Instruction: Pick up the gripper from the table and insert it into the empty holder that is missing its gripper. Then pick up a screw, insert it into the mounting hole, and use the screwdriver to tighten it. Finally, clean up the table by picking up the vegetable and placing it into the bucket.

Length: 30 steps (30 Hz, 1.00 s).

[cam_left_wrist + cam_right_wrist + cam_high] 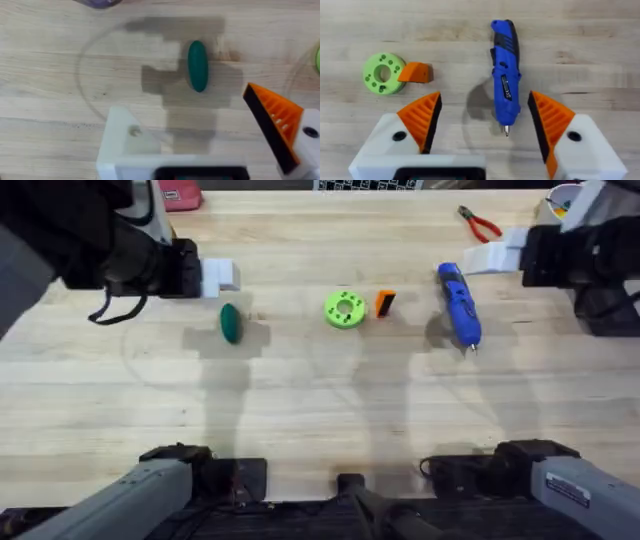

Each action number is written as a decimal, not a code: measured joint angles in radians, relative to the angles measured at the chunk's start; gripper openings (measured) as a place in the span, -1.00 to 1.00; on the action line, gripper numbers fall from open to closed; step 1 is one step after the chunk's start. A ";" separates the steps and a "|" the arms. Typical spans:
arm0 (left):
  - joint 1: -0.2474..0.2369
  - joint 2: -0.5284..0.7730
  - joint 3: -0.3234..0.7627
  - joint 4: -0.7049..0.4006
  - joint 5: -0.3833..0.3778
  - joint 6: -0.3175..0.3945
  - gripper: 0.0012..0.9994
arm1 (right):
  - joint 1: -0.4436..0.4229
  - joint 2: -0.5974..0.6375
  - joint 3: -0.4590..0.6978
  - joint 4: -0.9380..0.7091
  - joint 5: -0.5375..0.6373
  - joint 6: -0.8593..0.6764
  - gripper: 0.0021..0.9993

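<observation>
The gripper [385, 302], a loose orange wedge, is seen lying on the wooden counter [320, 410] just beside a lime-green ring [345, 309], w/ the blue screwdriver [459, 303] nearby, bit pointing toward the robot. The dark green vegetable [231, 323] lies apart, nearer the left tool [200, 125], which is held wide open & empty; one finger is a bare white holder [120, 142], the other is orange-tipped. The right tool [485, 122] is spread wide above the screwdriver, nothing gripped.

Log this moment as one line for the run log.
left tool: open, over vegetable | right tool: open, above screwdriver | loose gripper: on table
</observation>
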<state>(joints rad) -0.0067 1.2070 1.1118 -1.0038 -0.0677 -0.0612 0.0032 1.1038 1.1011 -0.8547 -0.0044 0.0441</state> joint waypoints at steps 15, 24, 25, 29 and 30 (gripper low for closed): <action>0.000 0.174 0.003 -0.009 0.104 -0.093 0.97 | 0.000 0.040 0.003 -0.012 0.000 0.000 0.99; 0.026 0.437 0.003 0.028 0.121 -0.107 0.97 | 0.000 0.040 0.003 -0.012 0.000 0.000 0.99; 0.026 0.461 0.003 0.038 0.120 -0.105 0.97 | 0.000 0.040 0.003 -0.012 0.000 0.000 0.99; 0.026 0.543 0.003 0.088 0.120 -0.101 0.97 | 0.000 0.040 0.003 -0.012 0.000 0.000 0.99; 0.026 0.553 0.004 0.092 0.127 -0.098 0.97 | 0.000 0.040 0.003 -0.014 0.000 0.000 0.99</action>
<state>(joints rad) 0.0196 1.7596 1.1156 -0.9119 0.0590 -0.1595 0.0032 1.1442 1.1046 -0.8684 -0.0044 0.0444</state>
